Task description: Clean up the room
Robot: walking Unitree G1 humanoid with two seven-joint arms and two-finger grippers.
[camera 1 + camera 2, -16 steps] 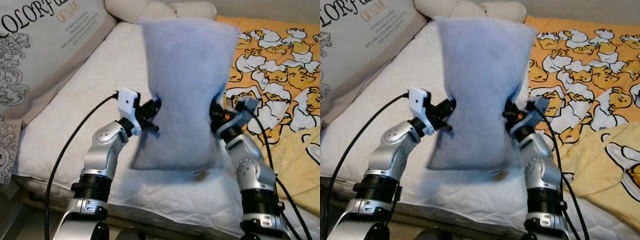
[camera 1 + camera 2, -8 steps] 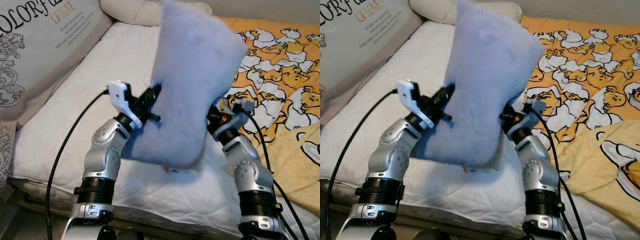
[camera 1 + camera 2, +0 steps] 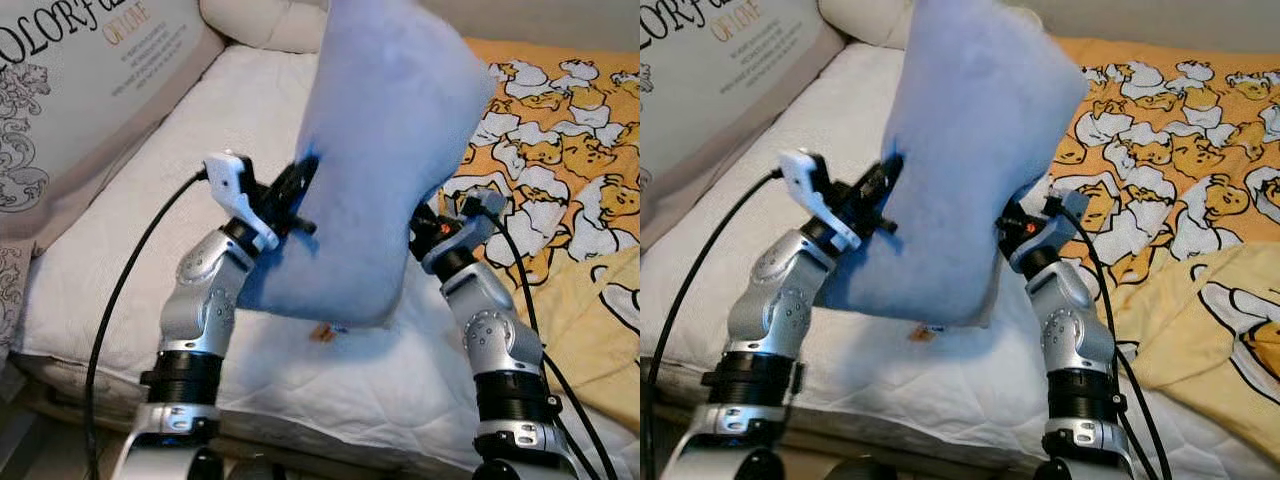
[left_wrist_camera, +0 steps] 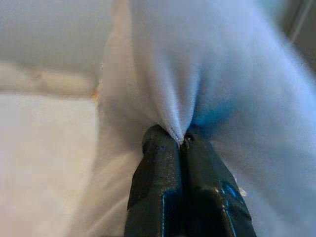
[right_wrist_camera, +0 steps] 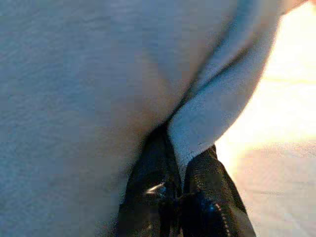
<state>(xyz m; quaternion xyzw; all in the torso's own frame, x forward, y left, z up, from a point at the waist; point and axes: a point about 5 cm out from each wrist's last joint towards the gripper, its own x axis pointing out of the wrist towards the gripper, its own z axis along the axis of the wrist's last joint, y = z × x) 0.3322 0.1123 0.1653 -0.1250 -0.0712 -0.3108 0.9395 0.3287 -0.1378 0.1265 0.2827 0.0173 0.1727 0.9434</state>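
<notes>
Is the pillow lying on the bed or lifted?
Lifted. The pillow hangs tilted above the bed, pinched on either side by the left pincer and right pincer; its lower edge is off the mattress.

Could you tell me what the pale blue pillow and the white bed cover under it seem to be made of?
Pale blue pillow: soft, matte, fleece-like fabric, probably; it puckers where the left gripper pinches it. White bed cover: quilted cloth, likely cotton; stitched diamond pattern shows.

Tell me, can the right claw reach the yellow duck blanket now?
Probably not yet: the right claw is shut on the blue pillow, as is the left claw. The duck blanket lies close beside it.
</notes>
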